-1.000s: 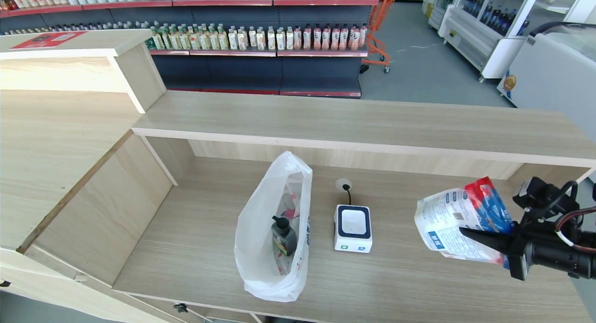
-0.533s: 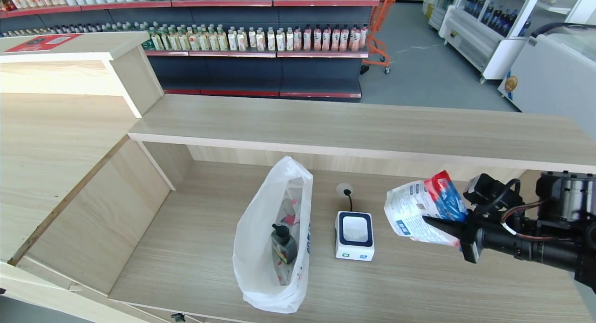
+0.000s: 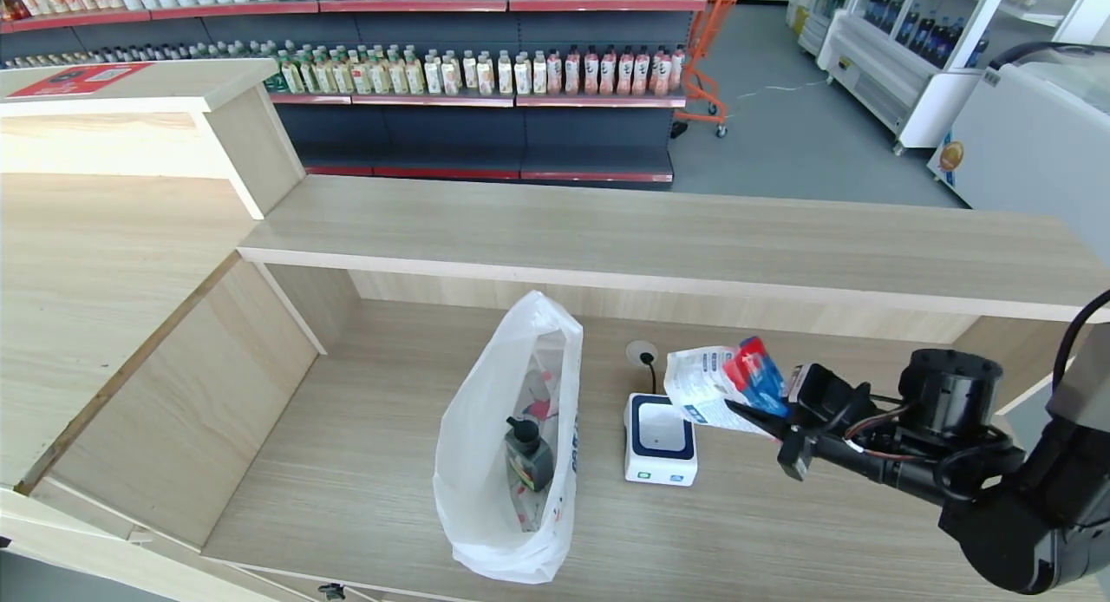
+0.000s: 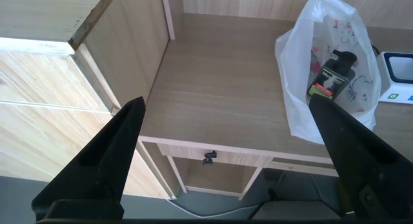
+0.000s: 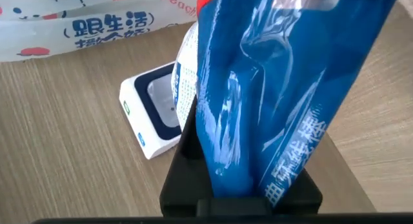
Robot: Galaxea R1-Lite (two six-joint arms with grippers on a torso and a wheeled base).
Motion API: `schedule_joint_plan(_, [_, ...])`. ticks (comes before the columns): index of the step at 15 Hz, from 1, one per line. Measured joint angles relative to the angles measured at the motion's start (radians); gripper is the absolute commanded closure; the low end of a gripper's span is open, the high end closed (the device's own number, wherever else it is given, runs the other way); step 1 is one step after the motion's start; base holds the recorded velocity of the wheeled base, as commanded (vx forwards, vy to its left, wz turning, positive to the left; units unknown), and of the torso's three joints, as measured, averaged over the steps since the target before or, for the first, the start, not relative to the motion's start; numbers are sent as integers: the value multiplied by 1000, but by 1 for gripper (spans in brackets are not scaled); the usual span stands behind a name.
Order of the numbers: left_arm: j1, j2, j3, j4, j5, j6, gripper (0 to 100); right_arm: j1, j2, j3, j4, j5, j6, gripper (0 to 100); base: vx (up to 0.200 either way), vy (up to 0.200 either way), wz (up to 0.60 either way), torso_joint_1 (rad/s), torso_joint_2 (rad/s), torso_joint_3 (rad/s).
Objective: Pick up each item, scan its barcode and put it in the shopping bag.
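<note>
My right claw [image 3: 753, 408] is clamped on the packet [image 3: 715, 385], a soft white pack with a blue and red end. The lower finger shows dark under it, and from the right wrist the blue film [image 5: 277, 88] sits squeezed between the jaws. The packet is off the worktop [image 3: 373, 463], over the far right corner of the scanner [image 3: 661, 441], a small white box with a dark blue frame around its window. I cannot tell whether the two touch. The scanner's cable [image 3: 650, 375] runs back to a round hole [image 3: 641, 352] in the worktop, right beside the packet. The scanner stands between the packet and the shopping bag [image 3: 473, 428]. The bag is upright to the scanner's left, its mouth open, with a dark pump bottle [image 3: 527, 456] already standing inside. A raised ledge [image 3: 659, 238] closes off the far side of the worktop and a wooden side panel [image 3: 208, 385] closes the left. Beyond the ledge are shelves of bottles [image 3: 486, 71] and an orange trolley [image 3: 707, 55]. My left claw [image 4: 227, 101] hangs by the near left edge of the worktop, fingers spread wide and holding nothing, well apart from the bag.
</note>
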Motion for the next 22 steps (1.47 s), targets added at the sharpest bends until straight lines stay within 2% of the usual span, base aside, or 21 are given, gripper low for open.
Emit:
schedule_joint_plan(7, [0, 0, 0, 0, 0, 0, 0, 30, 113, -10, -16, 1, -130, 100, 0, 0, 0, 0, 0, 0])
schedule_joint_plan(11, [0, 0, 0, 0, 0, 0, 0, 45, 180, -76, -62, 4, -133, 100, 0, 0, 0, 0, 0, 0])
schedule_joint_plan(17, [0, 0, 0, 0, 0, 0, 0, 55, 279, -146, -145, 66, -130, 100, 0, 0, 0, 0, 0, 0])
schedule_joint_plan(22, [0, 0, 1, 0, 0, 0, 0, 57, 323, -181, -159, 69, -87, 100, 0, 0, 0, 0, 0, 0])
